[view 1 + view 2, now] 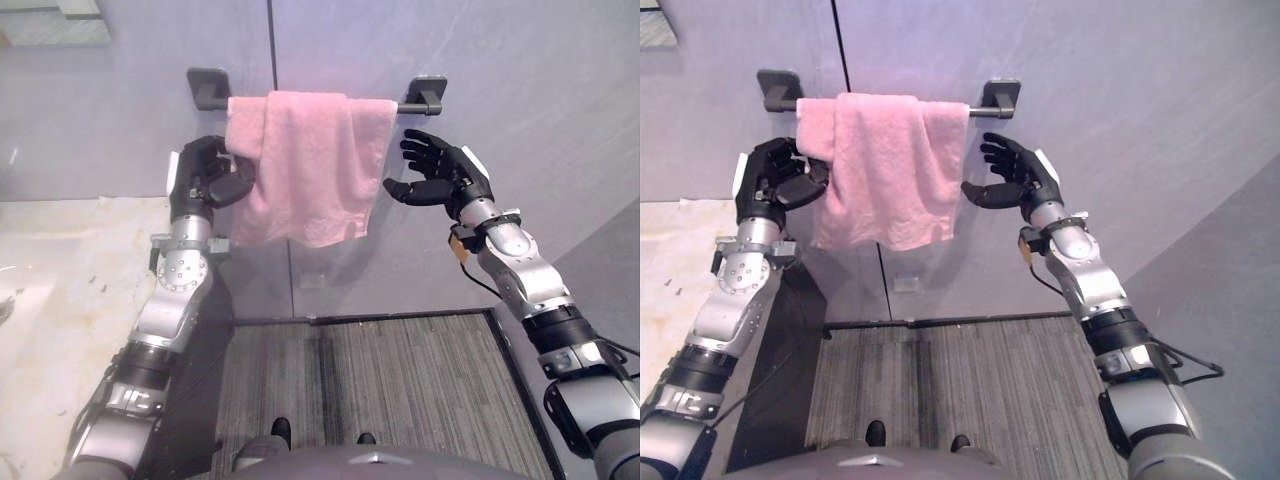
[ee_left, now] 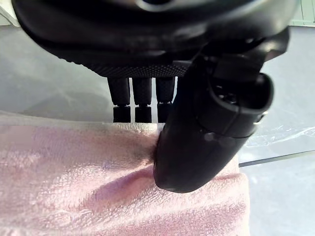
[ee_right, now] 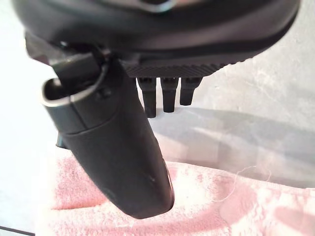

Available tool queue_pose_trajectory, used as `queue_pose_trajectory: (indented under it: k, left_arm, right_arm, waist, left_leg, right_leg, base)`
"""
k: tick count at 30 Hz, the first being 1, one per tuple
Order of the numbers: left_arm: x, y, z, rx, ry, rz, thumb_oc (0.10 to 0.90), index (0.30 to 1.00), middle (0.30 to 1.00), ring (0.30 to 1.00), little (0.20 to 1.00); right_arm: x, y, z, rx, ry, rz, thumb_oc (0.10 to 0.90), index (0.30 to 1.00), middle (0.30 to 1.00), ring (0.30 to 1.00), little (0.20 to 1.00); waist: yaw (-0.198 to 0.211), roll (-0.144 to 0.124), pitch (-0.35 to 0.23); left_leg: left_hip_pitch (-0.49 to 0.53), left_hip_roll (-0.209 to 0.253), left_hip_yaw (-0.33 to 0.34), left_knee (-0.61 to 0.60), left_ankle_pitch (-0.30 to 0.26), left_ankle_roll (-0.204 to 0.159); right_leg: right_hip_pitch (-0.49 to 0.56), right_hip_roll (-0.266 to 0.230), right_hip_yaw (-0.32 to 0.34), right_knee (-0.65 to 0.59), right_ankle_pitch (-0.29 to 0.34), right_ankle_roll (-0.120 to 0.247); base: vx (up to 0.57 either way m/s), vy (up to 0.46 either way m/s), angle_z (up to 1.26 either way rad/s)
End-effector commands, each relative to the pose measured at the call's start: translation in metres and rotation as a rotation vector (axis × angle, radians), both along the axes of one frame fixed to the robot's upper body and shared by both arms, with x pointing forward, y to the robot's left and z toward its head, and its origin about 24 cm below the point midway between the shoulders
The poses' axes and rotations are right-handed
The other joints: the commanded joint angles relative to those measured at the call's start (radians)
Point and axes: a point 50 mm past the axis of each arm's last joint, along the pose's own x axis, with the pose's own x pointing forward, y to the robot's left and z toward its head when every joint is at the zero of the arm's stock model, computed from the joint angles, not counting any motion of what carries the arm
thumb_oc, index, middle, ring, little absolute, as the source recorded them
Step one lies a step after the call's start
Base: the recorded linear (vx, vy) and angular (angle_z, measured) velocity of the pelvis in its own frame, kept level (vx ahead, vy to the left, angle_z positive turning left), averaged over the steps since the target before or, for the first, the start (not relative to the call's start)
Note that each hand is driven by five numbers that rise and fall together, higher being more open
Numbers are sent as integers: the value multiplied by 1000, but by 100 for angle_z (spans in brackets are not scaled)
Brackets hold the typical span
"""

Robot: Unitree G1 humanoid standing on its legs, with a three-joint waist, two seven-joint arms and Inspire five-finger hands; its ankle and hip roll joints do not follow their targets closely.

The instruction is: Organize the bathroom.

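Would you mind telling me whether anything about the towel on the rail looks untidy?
Yes: the pink towel hangs bunched and uneven on the towel rail, its folds overlapping and its bottom edge slanted. The left hand pinches its edge.

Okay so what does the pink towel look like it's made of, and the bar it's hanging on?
The pink towel looks like soft terry cloth, probably cotton: the left wrist view shows a fuzzy looped pile, and it drapes in loose folds. The bar and its end brackets look like matte black metal or coated metal: dark, smooth and without gloss, though the exact material is open. The left robot hand pinches the towel's edge.
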Motion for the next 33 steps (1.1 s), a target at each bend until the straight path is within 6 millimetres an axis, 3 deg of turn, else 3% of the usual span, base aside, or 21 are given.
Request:
queue_pose_trajectory:
  k: [1,22,25,26,29,30,32,33]
  left_arm:
    - [-4,-1,19,73,-89,-34,400,300,300,300,300]
    - [-2,-14,16,59,-82,-67,400,300,300,300,300]
    - [-2,-15,14,53,-79,-71,400,300,300,300,300]
    - [-2,-16,15,52,-78,-74,400,300,300,300,300]
    - [-2,-17,14,54,-77,-77,400,300,300,300,300]
    - [-2,-18,14,51,-77,-78,400,300,300,300,300]
    - [-1,-18,15,50,-77,-76,400,300,300,300,300]
    - [-1,-18,15,49,-76,-76,400,300,300,300,300]
  right_arm:
    - [9,17,99,32,-367,88,800,900,900,900,900]
    - [14,37,121,68,-376,172,800,900,900,900,900]
    - [15,39,124,88,-376,178,673,709,709,709,709]
    - [15,40,125,93,-379,178,576,564,564,564,564]
    - [16,41,128,98,-384,176,536,505,505,505,505]
    - [16,43,128,121,-380,177,430,345,345,345,345]
    - [16,44,128,136,-378,174,499,448,448,448,448]
    - [16,44,128,138,-377,174,499,448,448,448,448]
  waist:
    - [64,-39,-81]
    - [79,-46,-80]
    - [80,-47,-81]
    - [81,-47,-81]
    - [83,-47,-81]
    - [83,-47,-79]
    - [83,-46,-79]
    - [83,-46,-79]
  left_leg:
    - [57,-44,8,-1,-88,26]
    - [63,-46,-1,-1,-88,25]
    - [65,-47,-1,-1,-88,25]
    - [65,-47,-1,-1,-87,26]
    - [66,-47,0,-1,-87,27]
    - [66,-47,0,-1,-88,27]
    - [67,-47,0,-1,-88,27]
    - [67,-47,-1,-1,-88,27]
  right_leg:
    - [-1,11,-30,-1,-4,-9]
    - [8,14,-37,-1,-8,-13]
    - [8,14,-36,-1,-9,-14]
    - [8,14,-36,-1,-9,-15]
    - [9,14,-35,-1,-8,-14]
    - [9,13,-34,-1,-8,-14]
    - [10,14,-34,-1,-8,-14]
    - [10,14,-34,-1,-8,-14]
  base:
    - [0,0,0]
    - [0,0,0]
    - [0,0,0]
    - [0,0,0]
    - [0,0,0]
    - [0,0,0]
    - [-12,-3,5]
    - [-10,3,4]
